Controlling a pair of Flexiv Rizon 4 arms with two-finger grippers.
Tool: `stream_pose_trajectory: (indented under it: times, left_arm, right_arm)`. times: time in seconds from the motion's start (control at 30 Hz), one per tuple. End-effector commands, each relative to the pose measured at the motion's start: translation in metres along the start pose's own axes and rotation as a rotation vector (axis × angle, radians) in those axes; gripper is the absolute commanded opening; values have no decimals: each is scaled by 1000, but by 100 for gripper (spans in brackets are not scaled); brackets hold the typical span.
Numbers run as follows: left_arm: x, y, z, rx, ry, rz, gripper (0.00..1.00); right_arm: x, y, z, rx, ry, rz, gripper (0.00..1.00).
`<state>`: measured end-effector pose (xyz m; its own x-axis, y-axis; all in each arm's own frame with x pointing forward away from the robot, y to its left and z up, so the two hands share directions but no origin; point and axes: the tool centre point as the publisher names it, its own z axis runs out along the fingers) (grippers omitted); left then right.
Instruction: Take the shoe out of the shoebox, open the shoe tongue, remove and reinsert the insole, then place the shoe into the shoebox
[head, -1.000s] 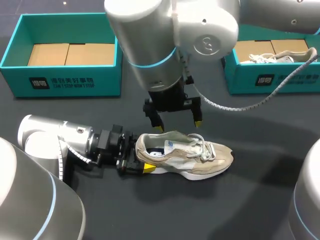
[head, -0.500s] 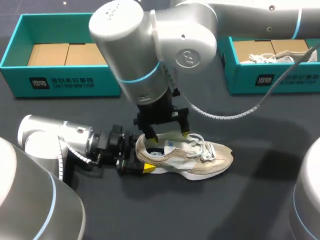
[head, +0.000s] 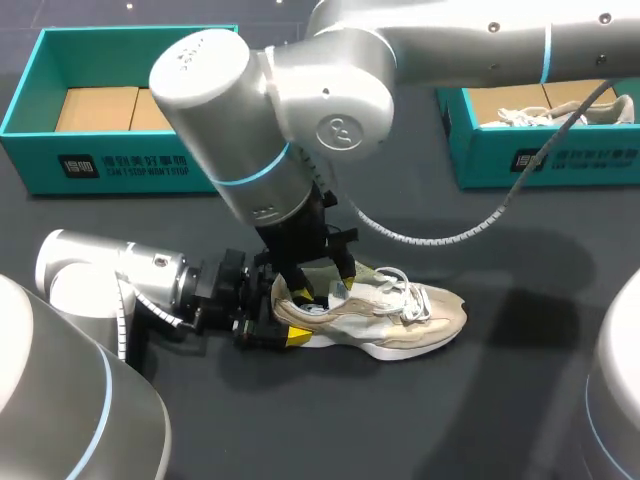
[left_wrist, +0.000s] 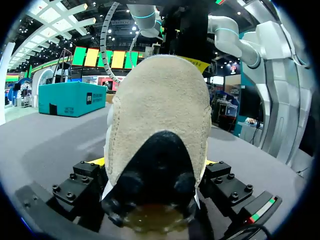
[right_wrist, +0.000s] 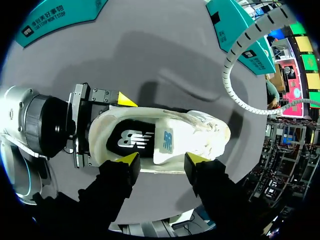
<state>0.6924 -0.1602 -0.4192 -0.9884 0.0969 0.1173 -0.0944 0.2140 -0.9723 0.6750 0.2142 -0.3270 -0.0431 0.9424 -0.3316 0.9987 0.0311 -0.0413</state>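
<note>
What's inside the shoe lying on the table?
A dark insole shows through the opening of the shoe. Toward the toe, the tongue and laces cover the inside.

The shoe (head: 375, 310) is beige and cream with a white sole. Its insole (right_wrist: 135, 139) is black with a white mark, and the tongue carries a blue label (right_wrist: 166, 141). At the heel, a black patch (left_wrist: 161, 160) sits below beige suede. The left claw (head: 280, 320) and right claw (head: 323, 293) are black with yellow tips. The left arm (head: 100, 275) and right arm (head: 250, 110) are silver with light-blue rings. The left box (head: 130, 165) and right box (head: 545, 155) are teal outside and cardboard-brown inside; the right one holds what seems to be a pale second shoe (head: 545, 112). The tabletop (head: 450, 420) is dark grey.
</note>
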Motion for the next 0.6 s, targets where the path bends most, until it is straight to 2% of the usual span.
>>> stream_pose_trajectory:
  times: [0.03,0.33,0.6]
  left_arm:
    - [0,1,-2,-1,1,-1,0]
    - [0,1,-2,-1,1,-1,0]
    - [0,1,-2,-1,1,-1,0]
  right_arm:
    - [8,-7,5,-16,-108,281,49]
    - [2,-5,15,-28,-117,336,50]
    - [0,0,22,-36,-108,365,59]
